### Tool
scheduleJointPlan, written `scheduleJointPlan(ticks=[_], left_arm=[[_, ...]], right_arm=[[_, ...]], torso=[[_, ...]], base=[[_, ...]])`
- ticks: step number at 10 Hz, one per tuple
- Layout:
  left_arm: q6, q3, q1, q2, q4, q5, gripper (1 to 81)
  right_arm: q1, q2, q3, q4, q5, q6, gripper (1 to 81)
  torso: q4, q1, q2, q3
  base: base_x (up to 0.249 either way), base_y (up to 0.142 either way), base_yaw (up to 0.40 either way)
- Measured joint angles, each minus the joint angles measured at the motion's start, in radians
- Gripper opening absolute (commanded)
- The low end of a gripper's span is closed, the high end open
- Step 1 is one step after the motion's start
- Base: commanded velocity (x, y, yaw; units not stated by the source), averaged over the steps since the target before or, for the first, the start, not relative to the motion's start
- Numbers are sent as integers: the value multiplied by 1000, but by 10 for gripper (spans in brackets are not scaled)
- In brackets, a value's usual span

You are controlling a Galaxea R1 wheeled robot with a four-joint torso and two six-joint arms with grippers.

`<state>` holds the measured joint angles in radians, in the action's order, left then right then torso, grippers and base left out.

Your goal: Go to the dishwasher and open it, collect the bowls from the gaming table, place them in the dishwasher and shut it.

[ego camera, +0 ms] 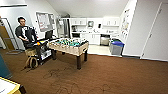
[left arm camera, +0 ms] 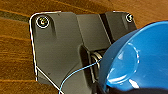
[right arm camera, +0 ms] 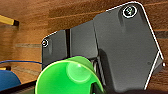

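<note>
Robot's on the carry leg: blue bowl (left arm camera: pixel 140 57) sits at the left gripper, green bowl (right arm camera: pixel 68 77) at the right, though the fingers' grip can't be made out. Dishwasher (ego camera: pixel 105 40) waits across the carpet (ego camera: pixel 105 75), past the foosball table (ego camera: pixel 68 46); next it needs steady driving.

A bright blue bowl (left arm camera: pixel 140 60) with a pale glossy highlight shows over brown carpet (left arm camera: pixel 15 50) in the left wrist view, and a vivid green bowl (right arm camera: pixel 68 77) in the right wrist view. Ahead, the carpet (ego camera: pixel 112 75) is dark brown with what look like darker scribbled marks, and the foosball table (ego camera: pixel 68 46) has pale tan sides and a green field. Beyond it are white cabinets (ego camera: pixel 93 37), a grey bin with a blue lid (ego camera: pixel 116 46), and at the lower left a white-topped, yellow-edged table corner (ego camera: pixel 8 86).
</note>
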<state>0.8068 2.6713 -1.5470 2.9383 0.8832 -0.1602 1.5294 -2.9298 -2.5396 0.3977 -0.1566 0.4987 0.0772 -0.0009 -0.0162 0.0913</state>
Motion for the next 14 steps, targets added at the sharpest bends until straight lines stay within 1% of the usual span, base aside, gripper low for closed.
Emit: scheduleJointPlan(ticks=[1,2,14], left_arm=[[0,0,0,0,0,0,10],[0,0,0,0,0,1,10],[0,1,-3,-2,0,-9,10]], right_arm=[[0,0,0,0,0,0,10],[0,0,0,0,-1,0,10],[0,-3,-1,0,0,0,10]], torso=[[0,0,0,0],[0,0,0,0],[0,0,0,0]], base=[[0,0,-252],[0,-92,0],[0,0,0]])
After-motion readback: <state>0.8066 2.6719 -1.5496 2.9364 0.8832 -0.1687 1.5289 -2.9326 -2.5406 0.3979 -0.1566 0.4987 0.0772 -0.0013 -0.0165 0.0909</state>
